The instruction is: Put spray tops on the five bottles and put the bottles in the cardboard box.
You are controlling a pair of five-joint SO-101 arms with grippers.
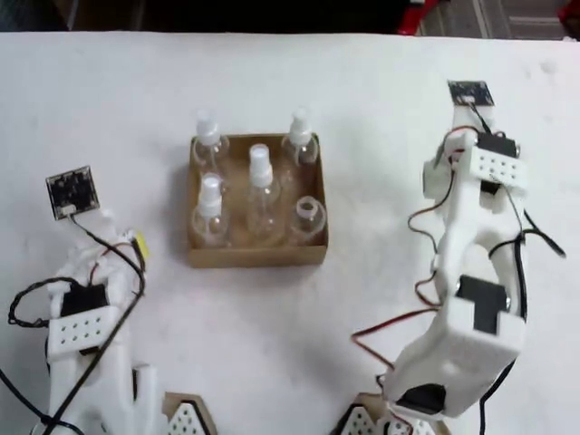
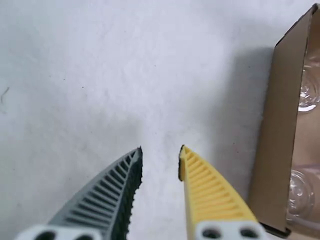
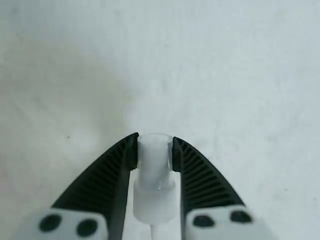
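1. Count five bottles standing upright inside the cardboard box (image 1: 256,253), near the middle of the table (image 1: 381,82).
2. Confirm spray tops fitted on four of them: two along the far wall (image 1: 207,136) (image 1: 299,131), one in the centre (image 1: 260,172) and one at the near left corner (image 1: 210,204).
3. Note the fifth bottle (image 1: 307,214) at the near right corner, open at the neck and without a top.
4. Rate the task as nearly complete. Treat boxing as done, judging by how things lie. Leave as outstanding only the seating of the loose spray top (image 3: 154,165) on the uncapped bottle.
5. Inspect the right gripper (image 3: 154,142). Read as clenched on the loose spray top, pinching its head from both sides between the black fingers (image 3: 107,185). Locate it over bare table, off to the right of the box and well apart from it.
6. Inspect the left gripper (image 2: 160,155). Read as released, with a clear gap between the grey and yellow tips. Record nothing held and nothing touched. Locate it over bare table, just beside the outer wall of the box.
7. Expect the next move to call for careful lining-up of the top over the open neck.
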